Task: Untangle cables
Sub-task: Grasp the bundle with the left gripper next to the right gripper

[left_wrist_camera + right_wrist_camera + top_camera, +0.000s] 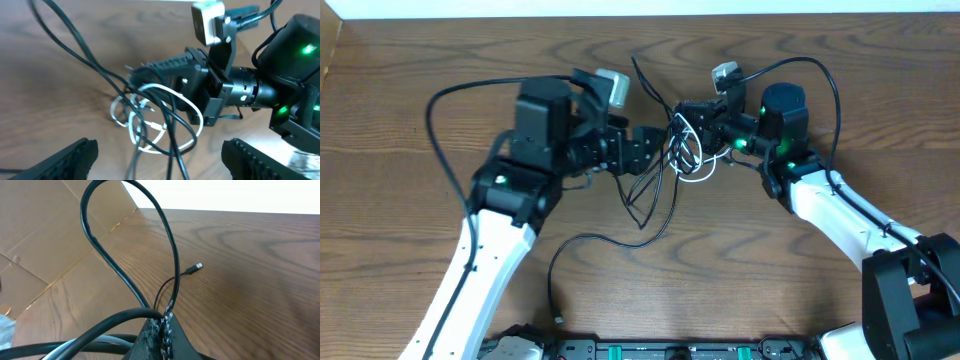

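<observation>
Clamping cables (682, 152) w/ R gripper (162, 325) | L gripper (160, 150) jaws apart, tips cut off

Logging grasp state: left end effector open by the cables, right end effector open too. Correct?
Not quite. The right end effector is shut on the cables, not open; the right wrist view shows its fingers clamped together around them. The left end effector is open by the cables, as you said.

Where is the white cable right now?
Overhead view, table centre: the white cable sits looped among the black cables between the two arms, at the tip of the right pincer and just right of the open left pincer.
</observation>
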Controlling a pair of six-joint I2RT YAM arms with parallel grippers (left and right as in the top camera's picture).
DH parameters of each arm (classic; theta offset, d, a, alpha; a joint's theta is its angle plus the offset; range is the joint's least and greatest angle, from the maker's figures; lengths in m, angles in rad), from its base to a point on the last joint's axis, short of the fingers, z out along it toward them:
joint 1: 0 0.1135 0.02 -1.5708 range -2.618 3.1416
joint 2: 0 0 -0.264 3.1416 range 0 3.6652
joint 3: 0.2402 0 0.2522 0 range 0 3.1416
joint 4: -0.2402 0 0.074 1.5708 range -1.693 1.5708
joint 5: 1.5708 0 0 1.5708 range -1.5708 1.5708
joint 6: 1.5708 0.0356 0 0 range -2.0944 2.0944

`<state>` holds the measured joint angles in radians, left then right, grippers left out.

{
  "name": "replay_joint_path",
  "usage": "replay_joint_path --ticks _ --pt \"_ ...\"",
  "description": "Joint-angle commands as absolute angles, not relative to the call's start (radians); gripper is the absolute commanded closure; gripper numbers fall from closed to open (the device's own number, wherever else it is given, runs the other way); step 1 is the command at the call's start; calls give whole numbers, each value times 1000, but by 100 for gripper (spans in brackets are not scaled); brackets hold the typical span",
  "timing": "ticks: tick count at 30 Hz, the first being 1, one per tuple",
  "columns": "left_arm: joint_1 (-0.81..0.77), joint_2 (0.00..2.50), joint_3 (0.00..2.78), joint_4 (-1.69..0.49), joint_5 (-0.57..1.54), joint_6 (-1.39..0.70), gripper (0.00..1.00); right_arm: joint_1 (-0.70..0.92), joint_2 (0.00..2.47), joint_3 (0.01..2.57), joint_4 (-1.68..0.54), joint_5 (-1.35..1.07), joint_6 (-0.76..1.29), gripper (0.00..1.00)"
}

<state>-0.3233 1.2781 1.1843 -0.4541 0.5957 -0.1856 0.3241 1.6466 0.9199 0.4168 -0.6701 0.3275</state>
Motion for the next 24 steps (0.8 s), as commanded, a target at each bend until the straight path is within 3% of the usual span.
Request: replay_joint_path --ticks 1,24 --pt "-358 1331 1195 -455 589 -266 19 331 1651 922 418 -649 306 99" --pt "-379 1446 1195 -375 546 -587 21 336 1651 922 414 -650 279 99"
